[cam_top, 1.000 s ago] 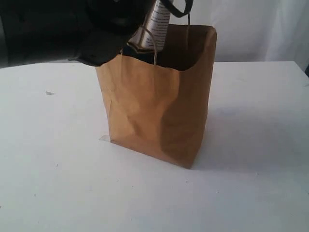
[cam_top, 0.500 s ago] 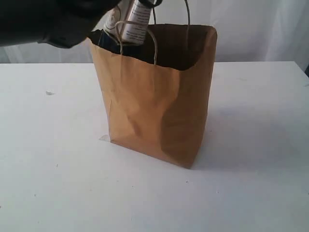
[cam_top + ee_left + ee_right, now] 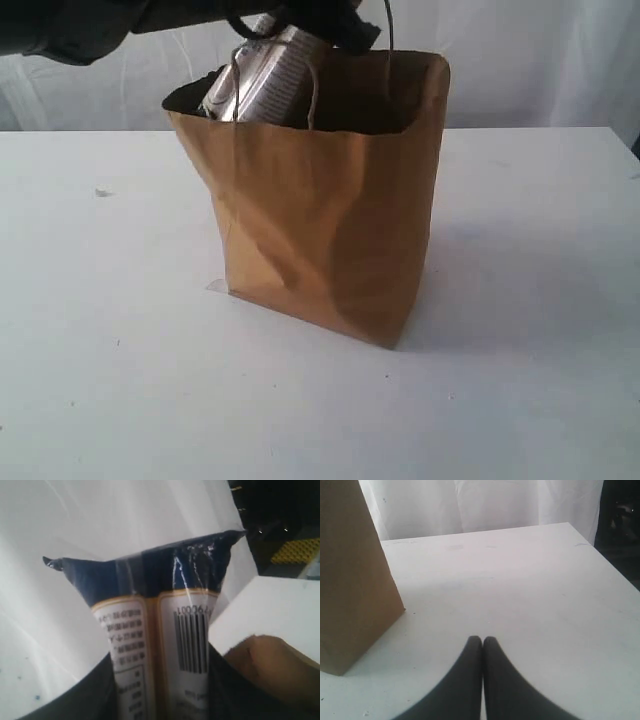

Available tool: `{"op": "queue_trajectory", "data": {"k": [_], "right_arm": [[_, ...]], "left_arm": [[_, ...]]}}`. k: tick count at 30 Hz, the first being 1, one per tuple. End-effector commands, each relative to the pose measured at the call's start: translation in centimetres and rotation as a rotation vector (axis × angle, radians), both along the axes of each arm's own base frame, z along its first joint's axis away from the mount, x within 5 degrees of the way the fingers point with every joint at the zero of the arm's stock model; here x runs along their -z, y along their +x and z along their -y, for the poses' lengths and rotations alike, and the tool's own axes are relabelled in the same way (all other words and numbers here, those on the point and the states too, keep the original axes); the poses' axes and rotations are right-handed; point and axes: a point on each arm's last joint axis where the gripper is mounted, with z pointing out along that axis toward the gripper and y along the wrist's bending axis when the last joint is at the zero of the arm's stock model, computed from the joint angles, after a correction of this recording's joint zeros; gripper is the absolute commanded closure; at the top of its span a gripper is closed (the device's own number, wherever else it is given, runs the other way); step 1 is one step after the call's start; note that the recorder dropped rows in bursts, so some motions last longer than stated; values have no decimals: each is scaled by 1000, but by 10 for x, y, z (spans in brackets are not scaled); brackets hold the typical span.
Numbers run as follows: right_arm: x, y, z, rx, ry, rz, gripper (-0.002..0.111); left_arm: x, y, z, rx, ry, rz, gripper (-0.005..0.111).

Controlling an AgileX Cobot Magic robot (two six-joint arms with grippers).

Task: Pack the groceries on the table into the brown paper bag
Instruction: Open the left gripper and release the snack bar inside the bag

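Over the mouth of the paper bag (image 3: 320, 230): packet (image 3: 262, 85) half in, tilted, clamped in your left gripper (image 3: 160, 670).
Your left fingers pinch the packet across its width. Its long axis slants from the gripper above the middle of the opening down toward the bag's left rim in the exterior view, with the navy sealed end leading. That low end sits close to the rim and to the near handle loop (image 3: 237, 90), so I judge you should bring it upright toward the open centre before lowering, where there is more room. Your right gripper (image 3: 482, 645) hangs over the table (image 3: 520, 330) beside the bag, fingers pressed together and holding nothing, farther from the packet.
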Motion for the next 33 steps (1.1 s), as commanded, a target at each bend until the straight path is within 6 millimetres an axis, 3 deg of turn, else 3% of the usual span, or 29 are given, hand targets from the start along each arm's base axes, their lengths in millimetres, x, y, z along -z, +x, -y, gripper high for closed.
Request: {"op": "queue_trajectory", "data": {"k": [1,17,24,28,33], "right_arm": [[-2,0,0,3,-3,15,108],[-2,0,0,3,-3,15,108],[-2,0,0,3,-3,15,108],[-2,0,0,3,-3,15,108],[-2,0,0,3,-3,15,108]], "left_arm": [[-4,0,-7,25,30,-14,107],[39,21,11,26,96,-95,107],[44,20,13,52,115,-122,105],[44,20,13,54,115,-125,87],[44,20,13,45,76,-161,54]]}}
